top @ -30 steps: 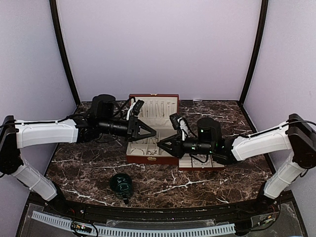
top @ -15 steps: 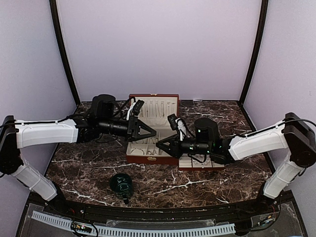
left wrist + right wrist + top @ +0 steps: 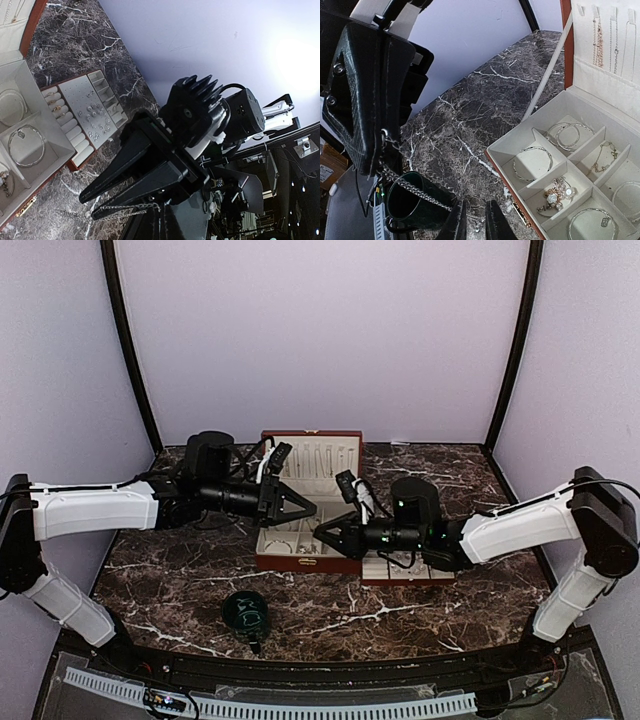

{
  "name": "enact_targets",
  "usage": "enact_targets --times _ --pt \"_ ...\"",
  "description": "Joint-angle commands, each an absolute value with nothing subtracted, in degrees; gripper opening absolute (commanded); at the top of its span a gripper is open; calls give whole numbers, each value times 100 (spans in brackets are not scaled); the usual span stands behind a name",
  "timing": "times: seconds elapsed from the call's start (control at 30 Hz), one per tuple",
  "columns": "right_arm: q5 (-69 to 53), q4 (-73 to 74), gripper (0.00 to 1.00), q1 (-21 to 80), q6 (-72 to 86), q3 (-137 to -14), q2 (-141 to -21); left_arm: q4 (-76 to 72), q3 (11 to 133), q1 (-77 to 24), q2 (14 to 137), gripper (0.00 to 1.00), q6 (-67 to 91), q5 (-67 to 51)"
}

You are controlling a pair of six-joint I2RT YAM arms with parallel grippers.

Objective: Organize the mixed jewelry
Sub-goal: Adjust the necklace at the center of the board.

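My left gripper point(image 3: 306, 508) hovers over the open jewelry box point(image 3: 275, 562), shut on a thin silvery chain point(image 3: 125, 207) that hangs from its fingertips. In the right wrist view the chain point(image 3: 415, 190) runs slanting down from the left gripper point(image 3: 370, 95) into the narrow gap of my right gripper point(image 3: 475, 220). The right fingers point(image 3: 457, 226) stand slightly apart with the chain's end between them. In the box's cream compartments point(image 3: 555, 161) lie bangles point(image 3: 532, 162) and a pearly cluster point(image 3: 555, 192).
A dark green cup point(image 3: 245, 612) stands on the marble in front of the box, just left of my right fingers point(image 3: 407, 207). A padded tray of earrings and rings point(image 3: 90, 112) sits right of the box. Necklaces hang in the raised lid point(image 3: 597, 42).
My right gripper has slid left toward the left gripper's tips and its jaws have narrowed a little. The left arm has not moved.
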State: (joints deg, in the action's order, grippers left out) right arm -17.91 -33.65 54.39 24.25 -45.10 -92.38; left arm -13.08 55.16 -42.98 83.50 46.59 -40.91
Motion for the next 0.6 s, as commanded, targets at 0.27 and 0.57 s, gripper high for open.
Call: enact_targets --times 0.27,0.57 --pt "-1897 -3765 21 5422 2675 -4489 -8913 -739 5764 -4308 8057 0 4002 -4114" --pt "-2800 -3753 27 5256 2958 -4502 -8732 -242 6174 -4307 8204 0 3359 -4644"
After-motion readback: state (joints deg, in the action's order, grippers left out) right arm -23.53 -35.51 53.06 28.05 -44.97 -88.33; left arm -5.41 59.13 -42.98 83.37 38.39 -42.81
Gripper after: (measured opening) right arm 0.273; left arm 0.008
